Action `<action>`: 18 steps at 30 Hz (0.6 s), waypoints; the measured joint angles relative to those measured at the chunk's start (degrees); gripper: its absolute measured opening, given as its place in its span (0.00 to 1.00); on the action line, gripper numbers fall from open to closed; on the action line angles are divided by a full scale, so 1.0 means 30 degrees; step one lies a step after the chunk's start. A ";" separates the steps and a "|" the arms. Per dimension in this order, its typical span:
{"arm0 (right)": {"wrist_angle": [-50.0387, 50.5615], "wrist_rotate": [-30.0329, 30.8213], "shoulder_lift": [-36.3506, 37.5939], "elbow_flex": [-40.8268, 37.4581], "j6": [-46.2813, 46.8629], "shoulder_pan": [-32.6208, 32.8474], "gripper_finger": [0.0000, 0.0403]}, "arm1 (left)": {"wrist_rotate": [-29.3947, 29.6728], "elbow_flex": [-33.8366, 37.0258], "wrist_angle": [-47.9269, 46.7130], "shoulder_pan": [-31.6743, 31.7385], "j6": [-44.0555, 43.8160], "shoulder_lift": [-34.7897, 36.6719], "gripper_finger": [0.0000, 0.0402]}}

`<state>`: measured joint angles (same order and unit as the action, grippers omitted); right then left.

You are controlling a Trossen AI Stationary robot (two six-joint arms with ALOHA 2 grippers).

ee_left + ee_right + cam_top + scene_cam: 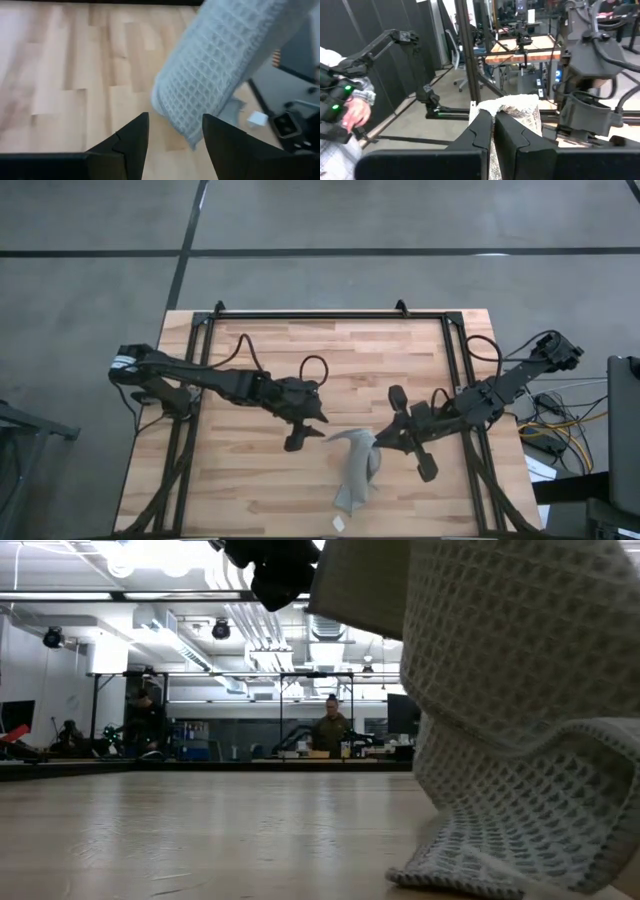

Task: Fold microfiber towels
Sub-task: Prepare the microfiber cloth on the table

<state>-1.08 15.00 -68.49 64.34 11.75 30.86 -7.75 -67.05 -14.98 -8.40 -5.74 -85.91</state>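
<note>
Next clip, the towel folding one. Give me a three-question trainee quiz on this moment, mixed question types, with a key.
1. Which gripper holds the towel?
A. left B. right C. both
2. True or false: the left gripper is open, with nothing between its fingers.
3. Fill in: the towel's lower end rests on the ___.

Key: 1 B, the right gripper is shut on its lifted edge. 2 true. 3 table.
</note>
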 joint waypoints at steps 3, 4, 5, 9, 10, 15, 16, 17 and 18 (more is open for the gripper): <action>-0.0004 0.0012 0.0000 0.0000 -0.0212 -0.0329 0.02 | 0.0476 0.0000 0.0000 -0.0007 0.0011 0.0000 0.47; -0.0018 0.0011 0.0000 0.0000 -0.0363 -0.0425 0.02 | 0.0588 0.0000 0.0000 -0.0007 0.0015 0.0000 0.47; -0.0022 0.0014 0.0000 0.0000 -0.0469 -0.0513 0.02 | 0.0612 0.0000 0.0000 -0.0007 0.0015 0.0000 0.47; -0.0029 0.0031 0.0006 0.0000 -0.0640 -0.0834 0.02 | 0.0605 0.0000 0.0000 -0.0007 0.0011 0.0000 0.47; -0.0032 0.0032 0.0012 0.0000 -0.0698 -0.0900 0.02 | 0.0605 0.0000 0.0000 -0.0007 0.0015 0.0000 0.47; 0.0276 0.0037 0.0058 0.0051 -0.0977 -0.1044 0.02 | 0.0572 0.0003 -0.0053 -0.0007 -0.0046 0.0000 0.47; 0.0423 0.0037 0.0079 0.0051 -0.0837 -0.1059 0.02 | 0.0544 0.0000 -0.0156 -0.0021 -0.0065 0.0072 0.47; 0.0521 0.0029 0.0080 0.0051 -0.0650 -0.1059 0.02 | 0.0425 0.0007 -0.0320 -0.0029 -0.0085 0.0138 0.47; 0.0658 0.0029 0.0080 0.0051 -0.0467 -0.1059 0.02 | 0.0211 0.0007 -0.0414 -0.0029 -0.0099 0.0205 0.47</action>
<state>0.89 15.09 -68.25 64.49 10.35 27.68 -7.12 -67.02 -16.22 -8.49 -6.03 -85.29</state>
